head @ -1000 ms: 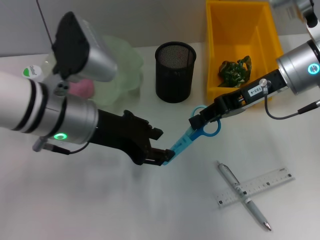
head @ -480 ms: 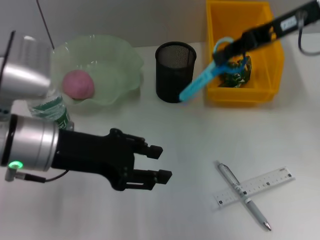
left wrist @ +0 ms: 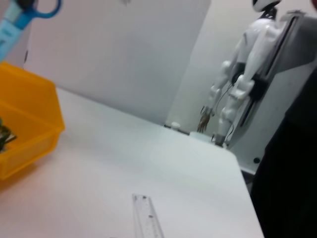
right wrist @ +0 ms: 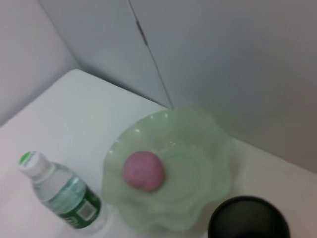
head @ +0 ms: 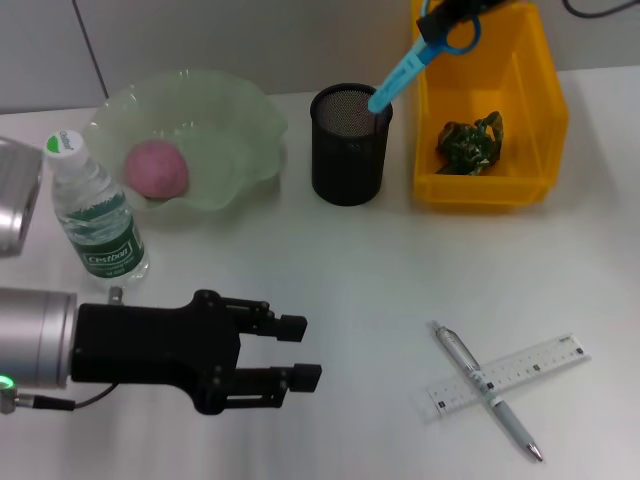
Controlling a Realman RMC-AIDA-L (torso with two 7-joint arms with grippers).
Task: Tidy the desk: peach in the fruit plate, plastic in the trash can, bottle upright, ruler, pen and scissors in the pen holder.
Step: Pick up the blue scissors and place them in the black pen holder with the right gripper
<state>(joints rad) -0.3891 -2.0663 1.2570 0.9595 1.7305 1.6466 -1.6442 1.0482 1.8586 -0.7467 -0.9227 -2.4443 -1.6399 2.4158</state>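
Head view: right gripper [head: 447, 22] at top edge, clamped on scissors [head: 415, 55] by handles, blade tip tilted over rim of pen holder [head: 350, 143]. Left gripper [head: 292, 362] low over desk [head: 340, 280], fingers spread, empty. Bottle [head: 95, 210] upright beside fruit plate [head: 235, 125] holding peach [head: 156, 168]. Plastic [head: 467, 142] in trash can [head: 530, 110]. Pen [head: 487, 390] crosses ruler [head: 510, 374].

Left wrist view: scissors handles, trash can, ruler end visible.

Right wrist view: peach, plate, bottle, holder rim.

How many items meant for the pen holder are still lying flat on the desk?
2: the pen and the ruler, crossed on the desk's right side. The scissors are held above the pen holder by the right gripper.
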